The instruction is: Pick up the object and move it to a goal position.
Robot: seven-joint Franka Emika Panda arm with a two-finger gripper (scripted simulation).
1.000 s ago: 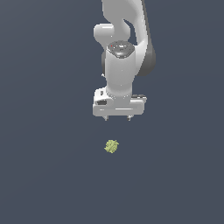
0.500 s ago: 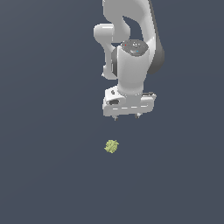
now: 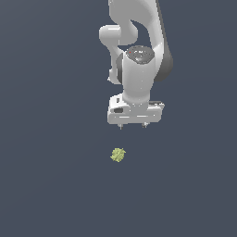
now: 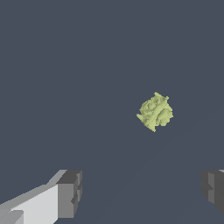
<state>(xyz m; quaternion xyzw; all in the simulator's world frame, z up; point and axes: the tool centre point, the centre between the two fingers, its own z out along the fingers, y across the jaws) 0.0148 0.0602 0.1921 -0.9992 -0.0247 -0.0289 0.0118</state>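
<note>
On the dark slate-blue surface, below the gripper in the exterior view, and slightly toward that view's left, lies the object, well apart from the arm and untouched.

Hidden or cut off: the arm runs out of the exterior view at its top edge, so its base is unseen. The fingertips show there only as two small nubs under the white hand block, too small to read in detail. In the wrist view both fingers are cropped at the picture's edge: one finger shows a grey pad on a white body, the other finger shows only a grey corner.

Materials and shapes: the arm is smooth, glossy white with dark grey joint sections; the wrist is a rounded cylinder ending in a wide, flat block. The surface is uniform and matte, without seams or marks. The object is yellow-green, lumpy, with a crinkled, bumpy skin and small points along its rim.

Orientation: the object is nearly round in outline; no clear long axis can be made out, and which way it points cannot be told.

Jaws: spread wide, the two pads far apart, holding nothing.
</note>
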